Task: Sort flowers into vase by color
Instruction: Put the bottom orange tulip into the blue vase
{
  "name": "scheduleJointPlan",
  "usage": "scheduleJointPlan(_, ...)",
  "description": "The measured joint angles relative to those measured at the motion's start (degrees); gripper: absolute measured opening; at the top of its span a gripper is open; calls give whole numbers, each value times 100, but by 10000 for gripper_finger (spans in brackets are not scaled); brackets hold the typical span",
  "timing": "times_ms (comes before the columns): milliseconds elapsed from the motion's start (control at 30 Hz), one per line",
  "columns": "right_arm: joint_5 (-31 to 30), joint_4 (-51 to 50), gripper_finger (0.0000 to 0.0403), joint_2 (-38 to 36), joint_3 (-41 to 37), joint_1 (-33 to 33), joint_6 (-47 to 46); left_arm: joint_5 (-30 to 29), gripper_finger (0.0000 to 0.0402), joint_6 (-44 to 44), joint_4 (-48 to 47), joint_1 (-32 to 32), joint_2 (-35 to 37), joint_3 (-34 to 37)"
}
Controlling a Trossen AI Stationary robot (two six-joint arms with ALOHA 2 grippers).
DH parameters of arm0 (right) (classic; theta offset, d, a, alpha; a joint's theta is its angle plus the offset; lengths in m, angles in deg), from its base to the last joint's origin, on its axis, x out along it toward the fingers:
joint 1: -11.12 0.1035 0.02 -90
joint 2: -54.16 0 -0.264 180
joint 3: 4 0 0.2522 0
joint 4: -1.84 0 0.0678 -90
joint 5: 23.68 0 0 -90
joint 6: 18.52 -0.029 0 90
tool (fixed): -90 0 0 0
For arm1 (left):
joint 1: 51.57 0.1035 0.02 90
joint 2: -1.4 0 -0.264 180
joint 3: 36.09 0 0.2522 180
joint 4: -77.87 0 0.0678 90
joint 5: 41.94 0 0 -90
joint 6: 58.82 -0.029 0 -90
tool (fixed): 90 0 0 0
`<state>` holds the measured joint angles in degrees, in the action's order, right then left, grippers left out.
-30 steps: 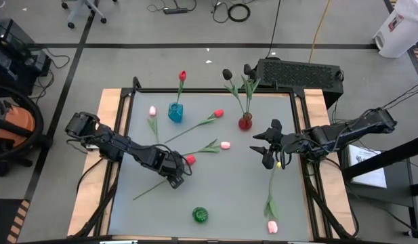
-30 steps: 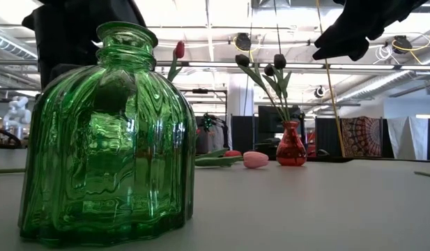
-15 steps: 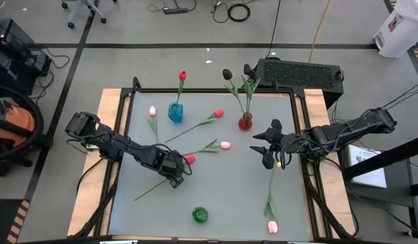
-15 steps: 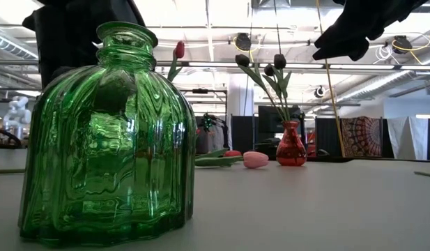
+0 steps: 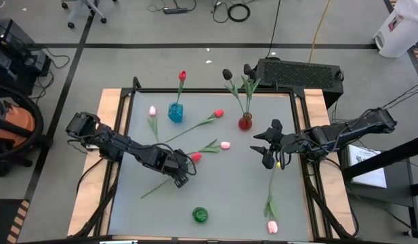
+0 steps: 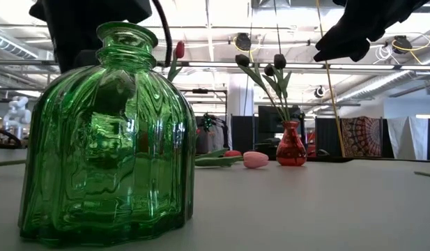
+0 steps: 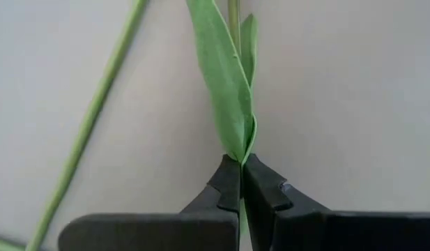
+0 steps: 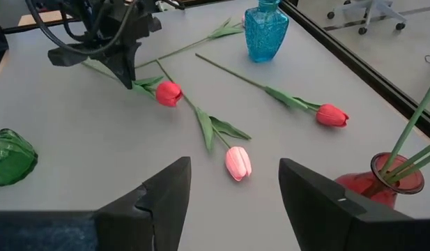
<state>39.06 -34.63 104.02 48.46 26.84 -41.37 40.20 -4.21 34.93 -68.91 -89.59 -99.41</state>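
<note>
The left gripper (image 5: 183, 177) is pinched tight on the stem of a red tulip (image 5: 196, 157) lying on the table (image 5: 229, 196), so it can lift it. Farther off, the right gripper (image 5: 266, 146) waits part open above the table, and the blue vase (image 5: 175, 112) already holds one red tulip.

I see a green ribbed glass vase (image 6: 106, 136), a blue textured vase (image 8: 266, 31) and a red vase (image 6: 290, 148) on the grey table (image 5: 222, 190). Tulip heads are red (image 8: 169, 93), pink (image 8: 237, 162) and black (image 6: 279, 61); stems are green.
</note>
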Motion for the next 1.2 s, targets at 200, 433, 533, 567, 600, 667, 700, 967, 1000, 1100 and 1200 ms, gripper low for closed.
scheduleJointPlan(200,0,1,210,-2,0,0,0,-628,3,-14,-98,0,245,-139)
scheduleJointPlan(433,22,16,210,-2,0,-2,-1,-1795,3,-471,-137,15,1157,-157)
scheduleJointPlan(533,23,18,210,-2,0,0,-2,-2211,3,-750,-168,81,1680,-157)
scheduleJointPlan(567,24,18,210,-2,0,-1,-2,-2328,3,-871,-183,113,1859,-157)
scheduleJointPlan(600,24,18,210,-2,0,1,-2,-2456,3,-979,-187,145,2037,-157)
scheduleJointPlan(667,26,18,210,-2,0,0,-2,-2720,3,-1201,-182,211,2403,-157)
scheduleJointPlan(700,26,18,210,-2,0,1,-2,-2849,3,-1323,-182,252,2577,-157)
scheduleJointPlan(967,28,18,210,-2,0,1,-2,-3601,3,-2074,-176,522,3885,-159)
scheduleJointPlan(1000,28,16,210,-2,0,0,-2,-3702,3,-2162,-181,545,4033,-159)
scheduleJointPlan(1100,28,17,210,-2,0,0,-2,-4100,2,-2438,-171,588,4442,-159)
scheduleJointPlan(1200,28,18,210,-2,0,0,-2,-4517,2,-2758,-144,635,4799,-159)
